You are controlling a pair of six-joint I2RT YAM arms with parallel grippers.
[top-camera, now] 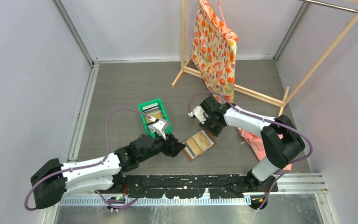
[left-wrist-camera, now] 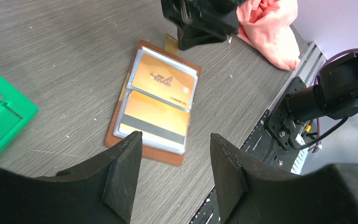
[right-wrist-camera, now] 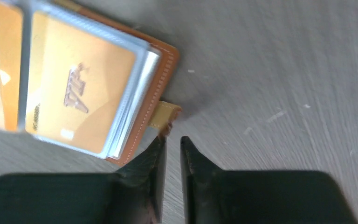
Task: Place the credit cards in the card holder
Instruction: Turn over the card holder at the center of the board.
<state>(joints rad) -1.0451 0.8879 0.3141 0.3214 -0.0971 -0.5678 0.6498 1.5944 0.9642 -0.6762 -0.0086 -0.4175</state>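
Left gripper (left-wrist-camera: 176, 140): hovering, jaws apart, empty.
Card holder (left-wrist-camera: 154, 100): lying just ahead, lengthwise away.
Right gripper (right-wrist-camera: 172, 142): pinching nearly together, empty.

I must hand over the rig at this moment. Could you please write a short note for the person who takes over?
Left gripper: open, empty, pointing at the card holder.
Right gripper: almost shut, nothing between its fingers, tips just beside the holder's snap tab.
Card holder: lies open, two gold cards in its clear sleeves.
Done: those two cards are in.
To do: more cards lie in the green bin; put them into the holder.
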